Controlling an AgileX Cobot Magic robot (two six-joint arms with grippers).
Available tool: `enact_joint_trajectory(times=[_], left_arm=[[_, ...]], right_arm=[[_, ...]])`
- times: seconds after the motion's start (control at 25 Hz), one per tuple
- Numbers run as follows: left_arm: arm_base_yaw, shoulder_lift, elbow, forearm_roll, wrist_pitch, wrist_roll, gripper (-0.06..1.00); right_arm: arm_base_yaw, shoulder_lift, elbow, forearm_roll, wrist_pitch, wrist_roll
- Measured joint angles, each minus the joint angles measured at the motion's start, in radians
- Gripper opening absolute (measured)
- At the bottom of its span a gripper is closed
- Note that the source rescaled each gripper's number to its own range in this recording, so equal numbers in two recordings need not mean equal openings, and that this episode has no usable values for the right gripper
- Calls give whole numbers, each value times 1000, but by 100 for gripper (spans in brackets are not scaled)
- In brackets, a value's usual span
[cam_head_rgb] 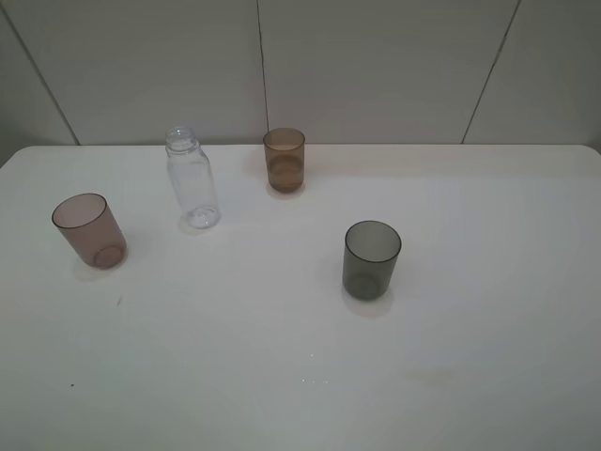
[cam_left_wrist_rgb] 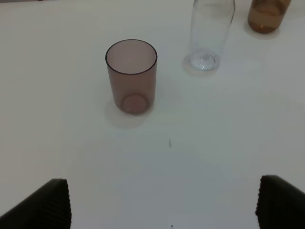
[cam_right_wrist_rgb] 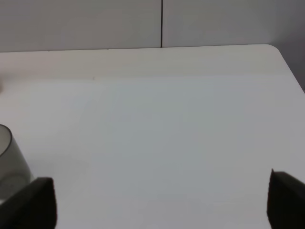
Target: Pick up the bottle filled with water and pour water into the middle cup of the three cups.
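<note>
The clear capless bottle (cam_head_rgb: 192, 180) stands upright at the back left of the white table, also in the left wrist view (cam_left_wrist_rgb: 209, 33). The amber-brown middle cup (cam_head_rgb: 284, 161) stands at the back centre, just right of the bottle, and shows partly in the left wrist view (cam_left_wrist_rgb: 267, 16). The pinkish-mauve cup (cam_head_rgb: 89, 230) stands at the left (cam_left_wrist_rgb: 131, 76). The dark smoky-grey cup (cam_head_rgb: 371, 260) stands right of centre, its edge in the right wrist view (cam_right_wrist_rgb: 9, 162). My left gripper (cam_left_wrist_rgb: 162, 202) is open, short of the pinkish cup. My right gripper (cam_right_wrist_rgb: 162, 200) is open over bare table. Neither arm shows in the high view.
The white table (cam_head_rgb: 300, 376) ends at a panelled wall at the back. Its rounded right back corner (cam_right_wrist_rgb: 274, 50) shows in the right wrist view. A few small dark specks (cam_left_wrist_rgb: 170, 143) lie on the surface.
</note>
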Motion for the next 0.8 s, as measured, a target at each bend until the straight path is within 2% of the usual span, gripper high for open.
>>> enact_joint_trajectory(times=[0.52, 0.8], left_arm=[[4, 0, 0, 0, -4, 0, 100], [100, 0, 1, -1, -4, 0, 100]], right_arm=[[0, 0, 0, 0, 0, 0], [0, 0, 0, 0, 0, 0]])
